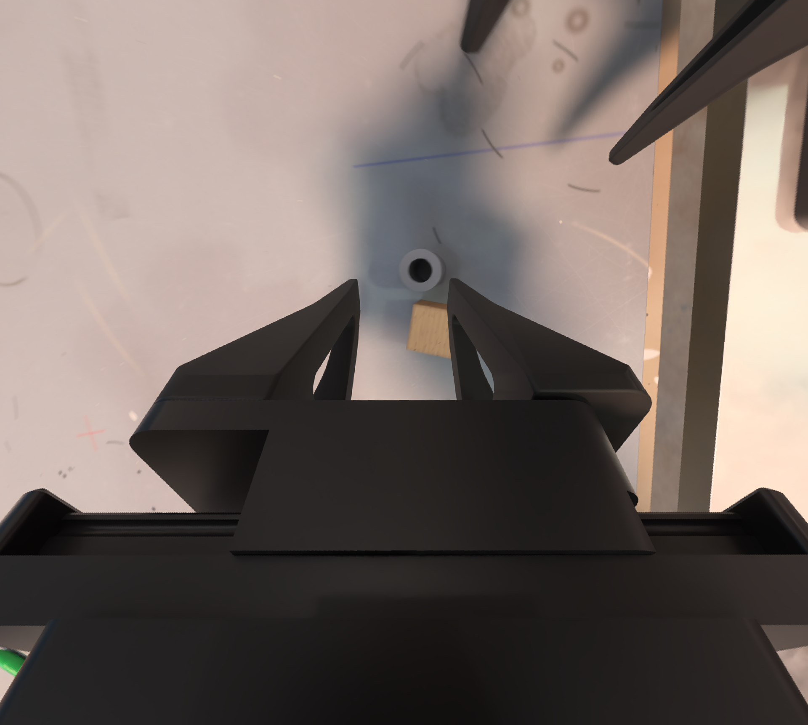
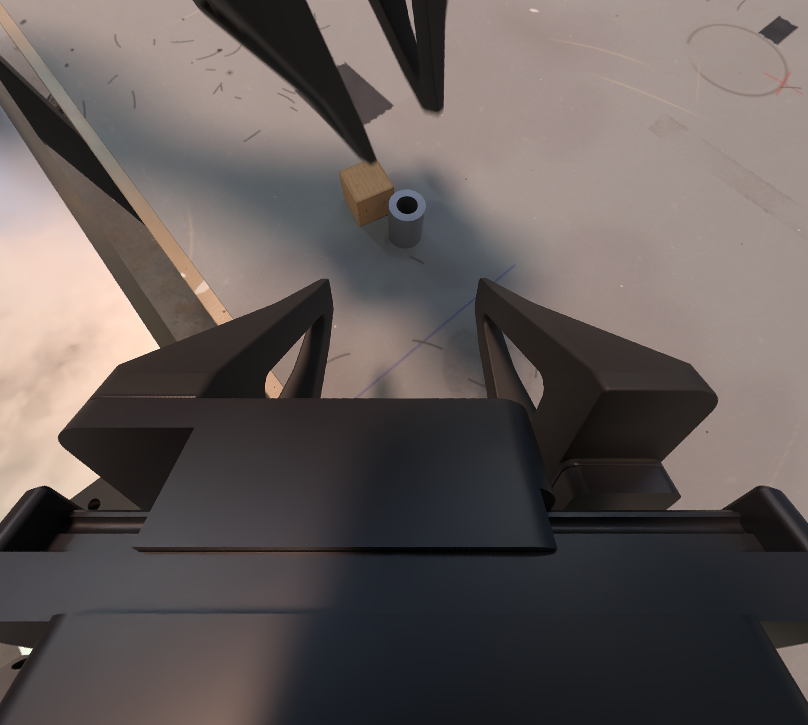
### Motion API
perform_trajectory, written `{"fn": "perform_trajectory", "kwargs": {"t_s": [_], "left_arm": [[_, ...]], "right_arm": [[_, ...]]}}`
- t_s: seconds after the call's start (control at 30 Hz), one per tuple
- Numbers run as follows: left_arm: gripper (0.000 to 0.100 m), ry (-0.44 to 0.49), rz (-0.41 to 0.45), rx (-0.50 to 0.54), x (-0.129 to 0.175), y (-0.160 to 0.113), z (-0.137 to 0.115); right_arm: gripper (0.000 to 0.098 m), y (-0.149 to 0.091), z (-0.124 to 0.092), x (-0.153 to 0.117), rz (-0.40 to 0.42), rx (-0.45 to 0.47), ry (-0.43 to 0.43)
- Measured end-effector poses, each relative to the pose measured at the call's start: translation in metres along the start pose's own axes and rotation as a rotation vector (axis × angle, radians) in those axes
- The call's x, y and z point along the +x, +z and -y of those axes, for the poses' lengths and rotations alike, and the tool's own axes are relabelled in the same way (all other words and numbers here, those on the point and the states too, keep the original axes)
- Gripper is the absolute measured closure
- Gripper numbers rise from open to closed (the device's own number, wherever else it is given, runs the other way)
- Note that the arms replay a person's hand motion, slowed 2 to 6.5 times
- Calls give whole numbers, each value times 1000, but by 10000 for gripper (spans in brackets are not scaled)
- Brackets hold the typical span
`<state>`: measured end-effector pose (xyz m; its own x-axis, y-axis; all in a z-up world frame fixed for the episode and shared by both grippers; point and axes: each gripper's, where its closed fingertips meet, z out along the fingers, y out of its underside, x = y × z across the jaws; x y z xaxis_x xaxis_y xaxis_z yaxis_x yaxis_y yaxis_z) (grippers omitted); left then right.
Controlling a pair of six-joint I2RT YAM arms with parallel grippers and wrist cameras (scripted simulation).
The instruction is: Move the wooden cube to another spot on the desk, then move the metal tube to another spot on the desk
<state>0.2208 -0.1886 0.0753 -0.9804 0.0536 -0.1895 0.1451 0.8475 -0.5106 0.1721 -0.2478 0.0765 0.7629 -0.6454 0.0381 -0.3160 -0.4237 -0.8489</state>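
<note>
A small wooden cube (image 1: 427,328) sits on the grey desk, touching or almost touching an upright grey metal tube (image 1: 422,270) seen from above. My left gripper (image 1: 403,283) is open and hovers over the cube, which shows between its fingers near the right one. In the right wrist view the cube (image 2: 365,192) and the tube (image 2: 406,218) stand ahead of my open, empty right gripper (image 2: 403,282). There the left gripper (image 2: 401,134) comes down from above, with one fingertip (image 2: 369,157) at the cube's far top edge; I cannot tell whether it touches.
The desk's wood-trimmed edge (image 1: 660,223) runs close by on the right of the left wrist view and shows at the left of the right wrist view (image 2: 144,205). Dark tape patches (image 2: 363,91) and pen marks lie on the desk. The right gripper's fingers (image 1: 621,155) reach in at upper right.
</note>
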Motion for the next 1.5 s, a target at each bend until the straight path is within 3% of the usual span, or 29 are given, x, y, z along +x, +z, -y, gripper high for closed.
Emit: {"fn": "perform_trajectory", "kwargs": {"t_s": [0.23, 0.4, 0.57, 0.8, 1.13, 1.33, 1.5], "left_arm": [[659, -178, 209, 285, -38, -74, -2], [659, -367, 353, 444, -62, -113, -31], [660, -553, 446, 541, -79, -129, -69], [661, -726, 427, 593, -87, -126, -94], [663, -758, 360, 564, -93, -95, -91], [723, -759, 293, 532, -87, -78, -87], [748, -715, 301, 533, -79, -73, -83]], "right_arm": [[439, -1, 7, 9, -5, 58, 57], [478, 1, 16, 24, -27, 101, 103], [511, 6, 30, 41, -56, 121, 121], [572, 21, 49, 59, -41, 99, 187], [609, 51, 73, 77, -5, 53, 295], [680, 67, 70, 76, -18, 2, 260], [742, 70, 70, 69, -42, 24, 184]]}}
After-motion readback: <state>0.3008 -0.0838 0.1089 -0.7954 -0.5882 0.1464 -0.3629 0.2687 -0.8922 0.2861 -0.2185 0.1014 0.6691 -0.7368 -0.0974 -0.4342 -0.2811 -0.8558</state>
